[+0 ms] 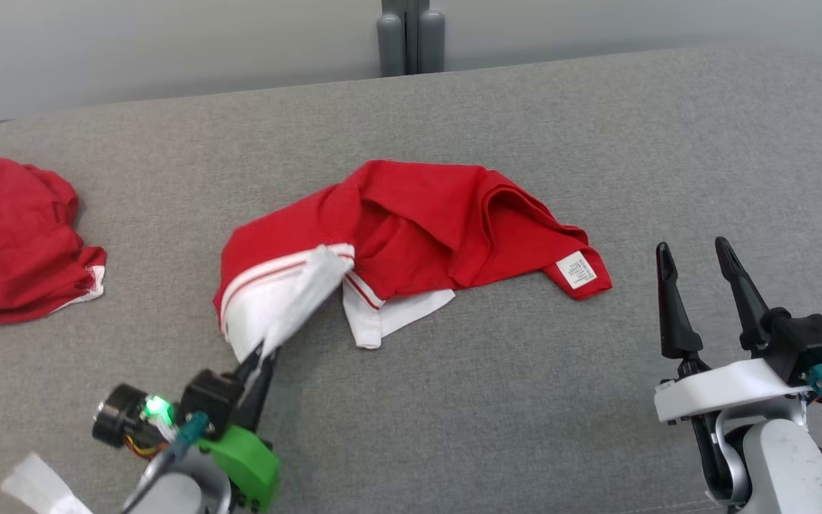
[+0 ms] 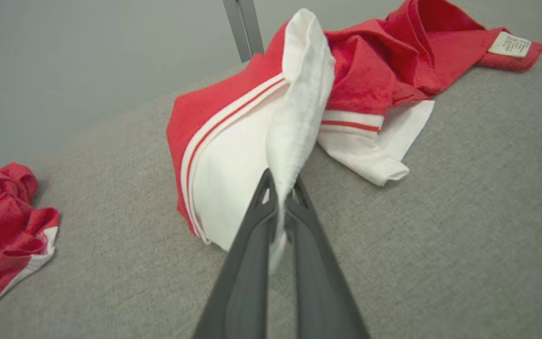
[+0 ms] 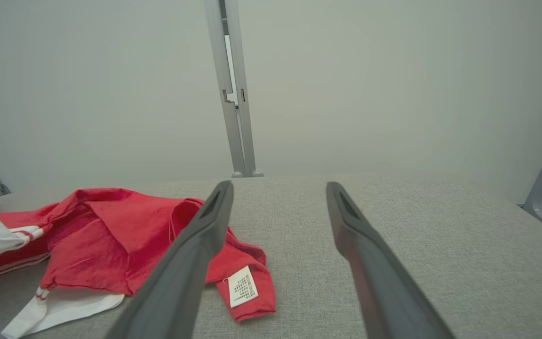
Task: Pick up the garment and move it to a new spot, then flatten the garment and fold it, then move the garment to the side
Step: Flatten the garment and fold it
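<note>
- Left tool [image 1: 260, 357], low at the left of the head view, is pinched tight on a white flap [image 1: 297, 300] of the garment [image 1: 425, 221]. Its two dark fingers lie pressed together and point up and a little to the right, with the cloth squeezed between them near the tips.
- Behind those fingers the left wrist carries a green bracket [image 1: 243, 460] and a lit green lamp [image 1: 158, 408]. The arm slants in low over the grey worktop [image 1: 496, 400].
- Right tool [image 1: 693, 248], at the lower right, stands with its jaws spread wide and nothing between them. Its fingers point up the head view, leaning slightly left, above a white wrist housing [image 1: 725, 389]. It sits to the right of the garment, apart from it.
- From the pinch, the white flap stretches taut up to the garment's white hem with its thin red stripes.
- Crumpled in the middle of the worktop, the garment is red, with deep folds across it and a second white piece poking out at its near edge.
- A white label [image 1: 576, 270] lies face up on the garment's right corner, the part nearest the right tool.
- Another red garment [image 1: 11, 235] is bunched at the far left, well apart.
- A grey post [image 1: 411, 36] rises behind the worktop against a pale wall [image 1: 168, 50].
</note>
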